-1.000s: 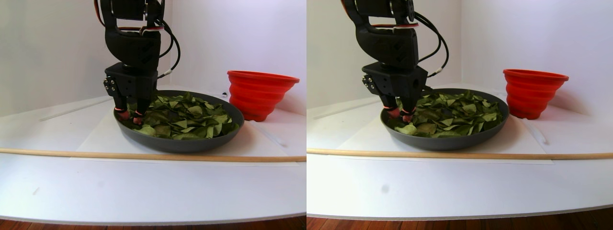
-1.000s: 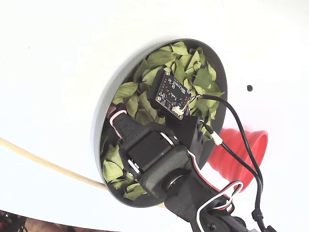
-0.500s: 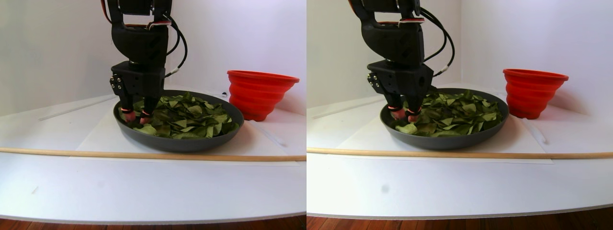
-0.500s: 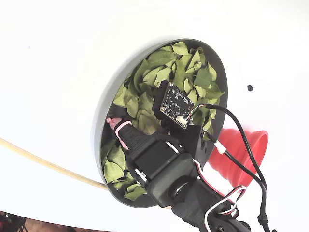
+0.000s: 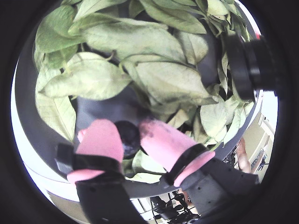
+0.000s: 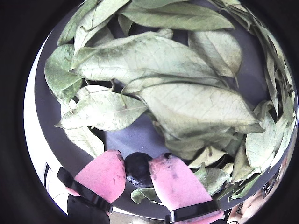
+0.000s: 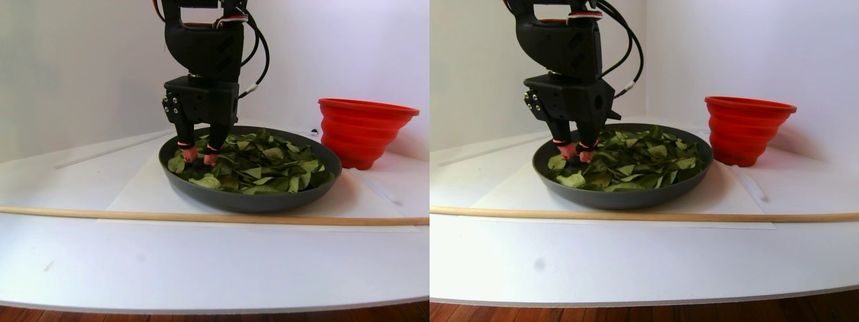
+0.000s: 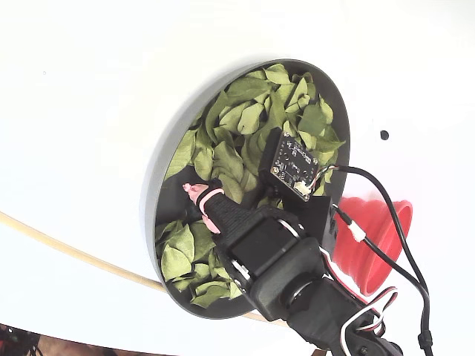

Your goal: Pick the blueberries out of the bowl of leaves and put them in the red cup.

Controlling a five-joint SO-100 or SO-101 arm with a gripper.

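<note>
My gripper (image 6: 137, 161) is shut on a small dark blueberry (image 6: 138, 170), pinched between the pink fingertips (image 6: 103, 173); the other wrist view shows the same berry (image 5: 129, 138) in the gripper (image 5: 125, 131). It hangs just above the bare dark floor of the bowl (image 6: 135, 135), at the bowl's left side in the stereo pair view, where the gripper (image 7: 199, 157) sits low over the leaves (image 7: 268, 161). Pale green leaves (image 8: 245, 126) fill most of the grey bowl (image 8: 152, 193). The red cup (image 7: 366, 131) stands right of the bowl, also visible as the cup (image 8: 378, 245) partly behind the arm.
A long wooden dowel (image 7: 201, 217) lies across the table in front of the bowl. A white sheet (image 7: 134, 191) lies under the bowl. A flat black dot (image 8: 384, 135) marks the table near the cup. White walls close the back.
The gripper has risen a little out of the leaves and shifted right, away from the bowl's left rim toward its middle, with the berry between its fingertips.
</note>
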